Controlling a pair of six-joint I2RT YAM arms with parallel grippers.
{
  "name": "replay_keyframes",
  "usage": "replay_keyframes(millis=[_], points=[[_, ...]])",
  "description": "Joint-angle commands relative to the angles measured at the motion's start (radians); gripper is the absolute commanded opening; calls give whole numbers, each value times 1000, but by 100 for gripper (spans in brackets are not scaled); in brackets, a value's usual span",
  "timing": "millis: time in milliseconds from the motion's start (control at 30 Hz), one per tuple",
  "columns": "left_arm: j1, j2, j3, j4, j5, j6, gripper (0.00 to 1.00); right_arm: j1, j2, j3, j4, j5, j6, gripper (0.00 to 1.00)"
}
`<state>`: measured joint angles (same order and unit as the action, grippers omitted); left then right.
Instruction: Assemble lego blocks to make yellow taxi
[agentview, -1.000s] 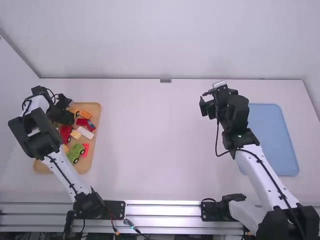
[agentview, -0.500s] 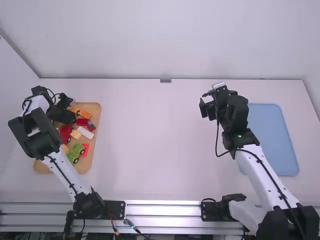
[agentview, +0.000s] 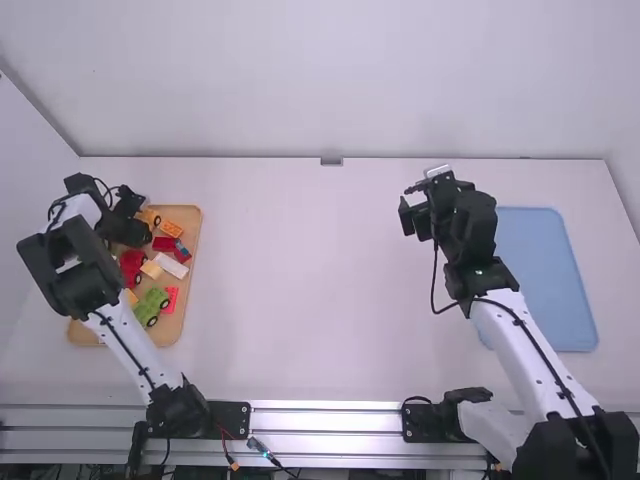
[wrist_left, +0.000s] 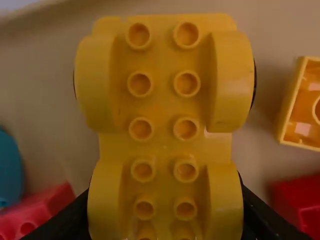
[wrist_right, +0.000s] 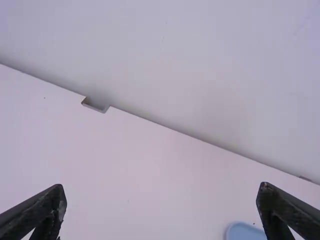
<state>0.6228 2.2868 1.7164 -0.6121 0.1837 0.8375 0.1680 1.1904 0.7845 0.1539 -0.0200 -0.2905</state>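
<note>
- L gripper (agentview: 132, 232) clamped on 1 yellow chassis (wrist_left: 160, 100), far L; we see 1 end cut off.
- Around it: 1 yellow block (wrist_left: 291, 112), 2 red blocks (wrist_left: 52, 202), 1 blue pc (wrist_left: 10, 170), all cut off.
- 1 wood tray (agentview: 195, 225), partly hidden.
- R gripper (agentview: 411, 203): fingers apart.
- 1 blue tray (agentview: 550, 280), R.

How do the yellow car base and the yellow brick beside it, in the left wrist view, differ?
Facing: the yellow car base shows its studs, the yellow brick its hollow underside.
Shape: the yellow car base has curved fenders; the yellow brick's visible walls are straight.
Shared: both are yellow.
</note>
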Motion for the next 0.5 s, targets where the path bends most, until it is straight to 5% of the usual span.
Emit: replay_keyframes(millis=[0,100,233,467], points=[[5,13,-27,1,-16,-11,43,1,6,34,1,-2,1,99],[6,11,-13,-11,-19,-11,40,2,6,34,2,-2,1,99],[6,1,57,-98,-19,-22,13,2,6,34,6,-2,1,99],[3,-98,148,-197,-15,-137,2,11,6,34,14,-2,1,99]])
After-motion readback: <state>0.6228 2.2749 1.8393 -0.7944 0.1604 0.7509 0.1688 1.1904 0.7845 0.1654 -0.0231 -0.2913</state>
